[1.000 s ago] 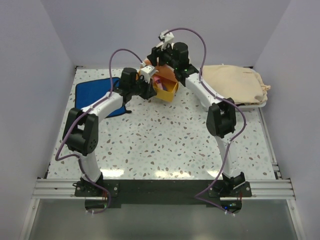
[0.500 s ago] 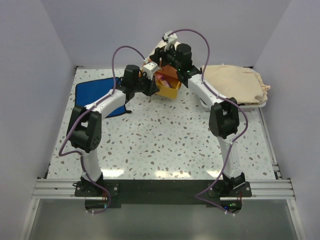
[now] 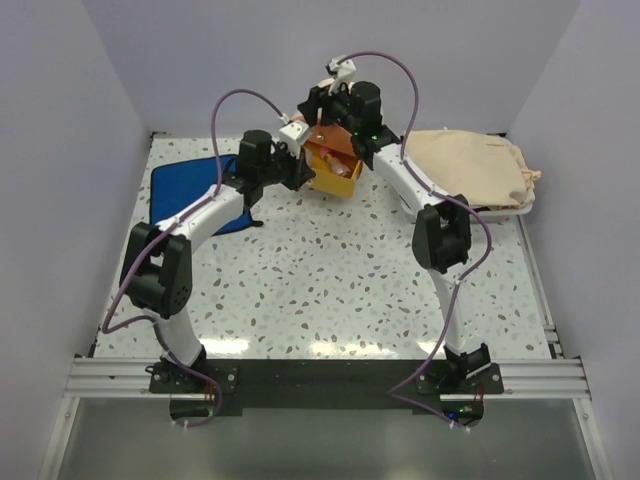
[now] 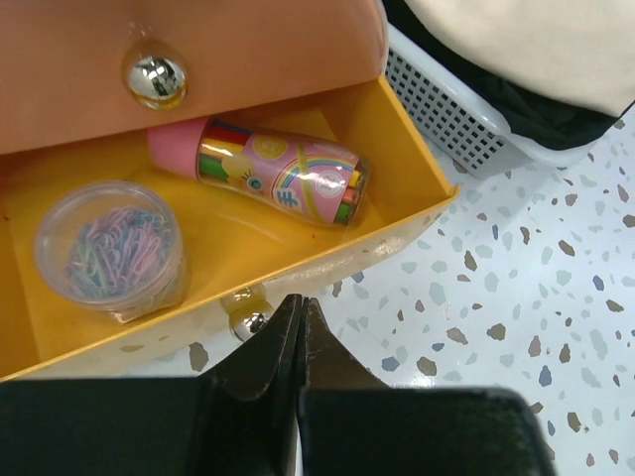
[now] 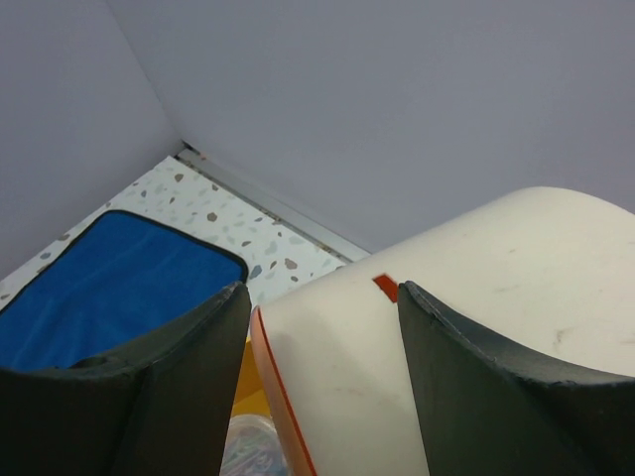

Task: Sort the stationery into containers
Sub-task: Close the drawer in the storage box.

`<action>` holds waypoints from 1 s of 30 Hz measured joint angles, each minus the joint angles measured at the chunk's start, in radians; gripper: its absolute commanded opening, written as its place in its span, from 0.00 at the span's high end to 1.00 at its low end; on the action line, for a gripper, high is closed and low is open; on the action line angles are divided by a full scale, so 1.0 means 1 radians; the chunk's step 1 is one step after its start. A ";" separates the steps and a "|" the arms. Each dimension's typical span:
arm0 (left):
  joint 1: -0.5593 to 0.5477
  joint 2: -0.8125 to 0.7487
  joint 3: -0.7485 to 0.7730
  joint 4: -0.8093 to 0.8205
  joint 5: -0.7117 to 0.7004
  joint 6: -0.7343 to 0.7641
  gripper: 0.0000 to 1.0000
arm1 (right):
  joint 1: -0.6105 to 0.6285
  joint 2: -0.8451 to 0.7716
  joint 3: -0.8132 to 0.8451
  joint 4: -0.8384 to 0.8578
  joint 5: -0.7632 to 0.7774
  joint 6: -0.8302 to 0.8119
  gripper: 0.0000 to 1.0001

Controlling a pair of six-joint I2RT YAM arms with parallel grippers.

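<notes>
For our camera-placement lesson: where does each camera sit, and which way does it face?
Top external: above and behind the bases, looking down at the table; both arms show.
Left wrist: over the open yellow drawer; shut left gripper at bottom.
Right wrist: faces the wall over the cabinet; right gripper flanks it.
Top and right wrist share the blue cloth.

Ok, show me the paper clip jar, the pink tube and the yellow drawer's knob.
paper clip jar (image 4: pixel 107 248), left wrist view, on its clear top.
pink tube (image 4: pixel 283 177), left wrist view, middle of its printed body.
yellow drawer's knob (image 4: pixel 248 319), left wrist view, its shiny face.
</notes>
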 measured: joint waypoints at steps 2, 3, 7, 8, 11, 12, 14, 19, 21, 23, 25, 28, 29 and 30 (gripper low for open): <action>0.000 -0.034 -0.013 0.000 -0.003 0.011 1.00 | -0.001 0.025 0.033 0.002 0.023 -0.003 0.34; 0.000 -0.051 -0.018 0.000 -0.005 0.021 1.00 | -0.002 0.033 0.046 0.003 0.031 -0.005 0.34; 0.002 -0.094 -0.026 -0.003 -0.014 0.063 1.00 | -0.002 0.048 0.059 0.010 0.068 -0.008 0.34; 0.003 -0.097 -0.026 -0.005 -0.017 0.071 1.00 | -0.003 0.049 0.060 0.014 0.077 -0.010 0.34; 0.015 -0.101 -0.036 -0.011 -0.027 0.098 1.00 | -0.006 0.051 0.059 0.019 0.087 -0.005 0.34; 0.021 -0.101 -0.043 -0.015 -0.030 0.105 1.00 | -0.008 0.051 0.058 0.019 0.089 -0.004 0.34; 0.035 -0.100 -0.055 -0.026 -0.037 0.114 1.00 | -0.012 0.051 0.051 0.030 0.099 0.001 0.35; 0.060 -0.085 -0.064 -0.026 -0.053 0.130 1.00 | -0.023 0.048 0.024 0.066 0.100 0.003 0.35; 0.064 -0.066 -0.064 -0.006 -0.054 0.130 1.00 | -0.024 0.044 0.010 0.079 0.100 0.003 0.35; 0.064 -0.037 -0.064 0.018 -0.053 0.129 1.00 | -0.024 0.040 0.000 0.089 0.100 0.003 0.35; 0.064 0.000 -0.059 0.037 -0.051 0.128 1.00 | -0.024 0.035 -0.011 0.097 0.099 0.003 0.35; 0.060 0.069 -0.038 0.057 -0.050 0.120 1.00 | -0.026 0.030 -0.023 0.106 0.097 0.003 0.36; 0.058 0.091 -0.031 0.059 -0.050 0.117 1.00 | -0.026 0.029 -0.026 0.108 0.097 0.003 0.36; 0.057 0.109 -0.024 0.060 -0.051 0.112 1.00 | -0.027 0.027 -0.029 0.111 0.096 0.003 0.36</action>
